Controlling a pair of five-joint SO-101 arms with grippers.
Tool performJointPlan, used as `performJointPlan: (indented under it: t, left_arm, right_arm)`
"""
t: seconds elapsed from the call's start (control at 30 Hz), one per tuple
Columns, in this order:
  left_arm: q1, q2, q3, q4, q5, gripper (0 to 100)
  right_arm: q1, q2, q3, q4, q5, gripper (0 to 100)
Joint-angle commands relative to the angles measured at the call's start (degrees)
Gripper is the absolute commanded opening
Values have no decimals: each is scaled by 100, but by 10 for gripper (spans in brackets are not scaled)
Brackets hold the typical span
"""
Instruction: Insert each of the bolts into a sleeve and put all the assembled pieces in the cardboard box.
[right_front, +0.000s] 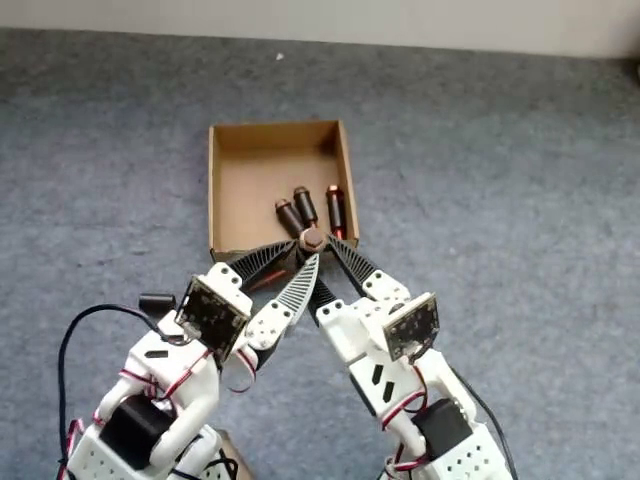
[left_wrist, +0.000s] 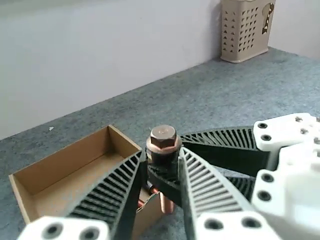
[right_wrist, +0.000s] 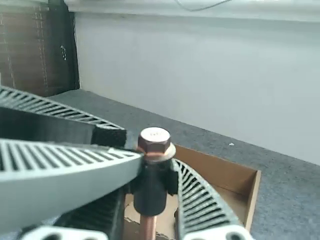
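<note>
Grey carpeted tabletop (right_front: 520, 150): open brown cardboard box (right_front: 213, 190), mid-far side, holds three black-sleeved copper bolts (right_front: 305, 207) along its near wall. Over that wall, a fourth sleeved hex-head bolt (right_front: 312, 240) is clenched by right jaws while left jaws open; seemingly its drop and another bolt on the table remain.

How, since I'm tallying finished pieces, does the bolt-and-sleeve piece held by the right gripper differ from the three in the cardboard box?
The held piece stands upright, hex head up; the boxed pieces lie on their sides. The held piece is clamped by the right gripper at the near edge of the cardboard box; the boxed pieces rest loose on its floor. All pair a dark sleeve with a copper-coloured bolt.
</note>
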Motion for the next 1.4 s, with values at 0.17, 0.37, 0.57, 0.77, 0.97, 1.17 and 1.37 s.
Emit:
performJointPlan:
  t: [0.17, 0.37, 0.57, 0.77, 0.97, 1.17, 1.37]
  left_arm:
    - [22, 22, -286, 176, -79, 164]
    - [22, 22, -681, 176, -97, 122]
    - [-338, 22, -1138, 404, -879, 72]
    - [-1138, 13, -1429, 1618, -1213, 34]
    - [-2264, 13, -1270, 2338, -1213, 7]
    - [-3284, 13, -541, 2497, -1222, 7]
    - [-4927, 13, 127, 2470, -1240, 7]
  right_arm:
    - [505, -110, 910, 92, 18, 5]
    - [936, -101, 910, 453, 18, 5]
    - [1174, -101, 910, 1182, -396, 5]
    - [1569, -101, 910, 1288, -1187, 5]
    - [1604, -75, 910, 1288, -1213, 5]
    - [1604, -66, 910, 1297, -1213, 5]
    - [1613, -66, 910, 1429, -1213, 5]
